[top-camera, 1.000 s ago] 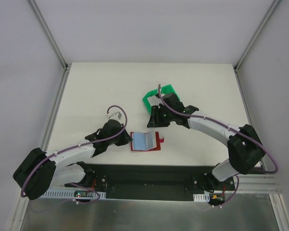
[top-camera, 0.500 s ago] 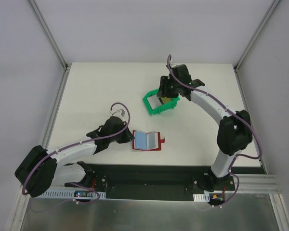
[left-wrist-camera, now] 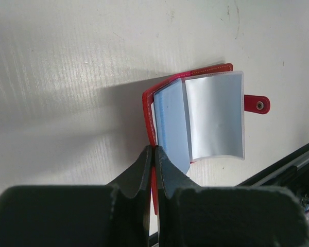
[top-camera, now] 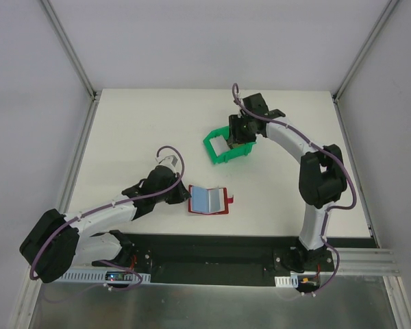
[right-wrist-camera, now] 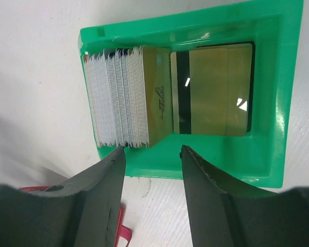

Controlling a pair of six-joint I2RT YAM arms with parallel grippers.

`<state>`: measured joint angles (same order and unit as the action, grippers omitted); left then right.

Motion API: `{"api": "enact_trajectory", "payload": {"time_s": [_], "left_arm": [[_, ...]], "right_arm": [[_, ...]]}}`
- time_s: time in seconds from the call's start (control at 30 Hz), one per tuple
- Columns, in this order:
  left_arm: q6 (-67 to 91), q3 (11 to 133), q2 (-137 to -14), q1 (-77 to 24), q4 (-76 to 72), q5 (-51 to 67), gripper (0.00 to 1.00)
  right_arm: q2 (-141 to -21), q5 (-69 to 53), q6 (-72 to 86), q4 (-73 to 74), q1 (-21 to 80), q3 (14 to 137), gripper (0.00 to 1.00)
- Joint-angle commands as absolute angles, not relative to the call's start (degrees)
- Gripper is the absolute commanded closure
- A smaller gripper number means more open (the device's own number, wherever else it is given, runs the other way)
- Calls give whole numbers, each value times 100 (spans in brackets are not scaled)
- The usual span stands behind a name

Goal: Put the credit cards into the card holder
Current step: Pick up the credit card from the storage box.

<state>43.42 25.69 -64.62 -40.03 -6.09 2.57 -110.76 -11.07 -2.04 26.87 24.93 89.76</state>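
Pinned open near the middle of the table's front edge: the card holder [top-camera: 208, 200], pale pockets up, with the left gripper [left-wrist-camera: 153, 163] closed tight on its near-left red cover edge. Further back and to the right, in the green bin [right-wrist-camera: 270, 154]: the credit cards [right-wrist-camera: 124, 103], whitish ones packed on edge, golden ones at the stack's right end and flat alongside. Hovering just above with the right gripper [right-wrist-camera: 150, 154], jaws apart. Probably light, stiff, thin and slick; best pinched across both faces at one end card's upper edge.
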Motion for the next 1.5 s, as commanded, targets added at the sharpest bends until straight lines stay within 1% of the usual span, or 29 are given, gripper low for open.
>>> {"api": "enact_trajectory", "payload": {"time_s": [0.0,0.47,0.7,0.87,0.97,1.2,1.47], "left_arm": [[4210,2637,-6337,-3973,-536,281,100],[4245,2558,-6214,-3973,-519,211,100],[4175,2584,-6240,-3973,-483,132,100],[4157,2601,-6240,-3955,-475,132,100],[4131,2619,-6275,-3938,-475,176,100],[4131,2619,-6284,-3920,-483,220,100],[4140,2601,-6293,-3920,-475,193,100]], "right_arm": [[-11039,-1178,-527,2936,2478,9044,50],[-10661,-1169,-624,2839,2487,8499,50],[-10784,-1169,-370,2821,2478,8921,46],[-10582,-765,-308,2760,2444,8693,45],[-10582,-809,-334,2707,2347,8587,45],[-10775,-861,-711,2690,2092,8674,45],[-11047,-957,-1519,2716,1986,8903,45]]}}
